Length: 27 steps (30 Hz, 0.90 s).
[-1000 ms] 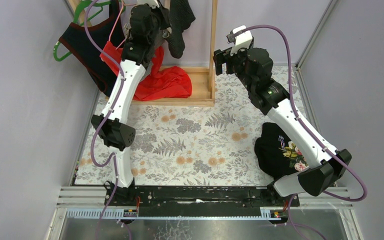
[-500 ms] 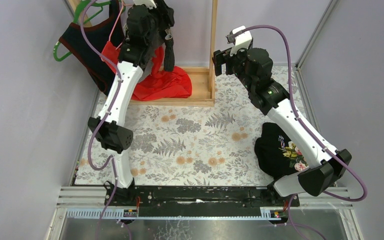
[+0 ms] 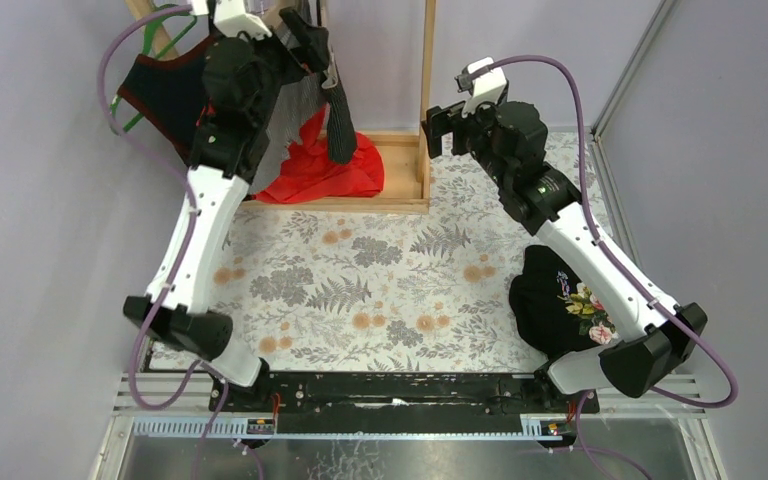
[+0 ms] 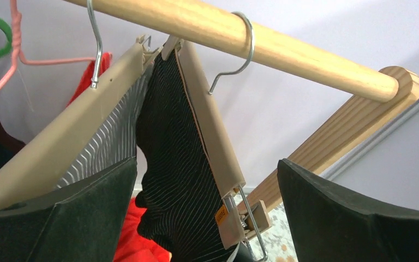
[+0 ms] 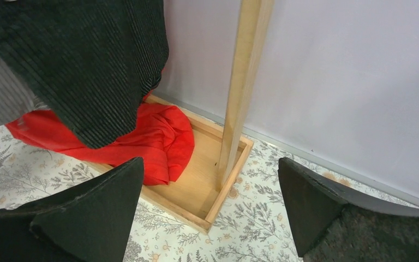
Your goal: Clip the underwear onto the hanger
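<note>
Lilac wall backs the rail. Under the rail the hanger holds the underwear, clamped I think, long axis dropping straight down. My left gripper gapes empty, facing it and nearest. My right gripper, also spread and empty, waits off the rail's right end.

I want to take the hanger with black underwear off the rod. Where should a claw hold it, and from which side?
Probably grip the tan hanger across its flat bar, just below the wire hook, coming from its bare face. The bar is thin and rigid there; the black underwear and a second hanger crowd the other face.
</note>
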{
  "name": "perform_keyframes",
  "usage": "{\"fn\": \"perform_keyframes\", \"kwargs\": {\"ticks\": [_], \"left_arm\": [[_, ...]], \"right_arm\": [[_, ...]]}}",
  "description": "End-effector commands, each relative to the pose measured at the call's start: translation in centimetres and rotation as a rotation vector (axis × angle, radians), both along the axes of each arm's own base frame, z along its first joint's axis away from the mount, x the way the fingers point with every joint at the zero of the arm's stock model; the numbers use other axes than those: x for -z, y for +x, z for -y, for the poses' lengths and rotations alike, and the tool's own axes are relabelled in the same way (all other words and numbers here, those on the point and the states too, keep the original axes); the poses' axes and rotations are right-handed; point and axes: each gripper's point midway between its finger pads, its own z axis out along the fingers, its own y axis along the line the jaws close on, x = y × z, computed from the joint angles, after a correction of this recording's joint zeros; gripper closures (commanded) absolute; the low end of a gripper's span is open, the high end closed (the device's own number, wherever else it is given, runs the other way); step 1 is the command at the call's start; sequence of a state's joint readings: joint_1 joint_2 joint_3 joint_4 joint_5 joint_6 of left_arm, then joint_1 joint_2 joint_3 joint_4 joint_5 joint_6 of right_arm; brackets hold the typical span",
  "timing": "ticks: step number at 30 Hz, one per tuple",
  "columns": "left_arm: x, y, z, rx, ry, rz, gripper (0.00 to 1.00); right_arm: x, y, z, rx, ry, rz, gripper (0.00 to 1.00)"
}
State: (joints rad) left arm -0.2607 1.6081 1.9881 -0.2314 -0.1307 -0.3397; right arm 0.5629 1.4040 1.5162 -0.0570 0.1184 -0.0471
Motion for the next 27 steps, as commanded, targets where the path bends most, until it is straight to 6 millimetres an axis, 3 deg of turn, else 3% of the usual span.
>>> {"fn": "perform_keyframes", "kwargs": {"ticks": [1,6,10,16,27], "left_arm": [[-0.7,-4.3,-1.0,0.005,-0.078,0.0,0.0],[1.9,-8.0,1.0,0.134,-0.092,-0.024,0.0],[2.9,-9.5,2.4,0.234,-0.077,0.008,0.0],[2.8,-8.4,4.5,0.336,-0.029,0.019,0.0],[0.1,-5.8,6.1,0.388,0.011,0.118,0.0]], "right_arm": [[-0.5,-0.2,1.8,0.083,0.049,0.009,0.01],[3.6,-1.7,3.3,0.142,0.081,-0.08,0.01],[5.8,-3.4,4.5,0.16,0.095,-0.1,0.01],[7.0,-4.6,5.3,0.164,0.098,-0.12,0.01],[6.9,-4.8,5.3,0.153,0.081,-0.114,0.01]]}}
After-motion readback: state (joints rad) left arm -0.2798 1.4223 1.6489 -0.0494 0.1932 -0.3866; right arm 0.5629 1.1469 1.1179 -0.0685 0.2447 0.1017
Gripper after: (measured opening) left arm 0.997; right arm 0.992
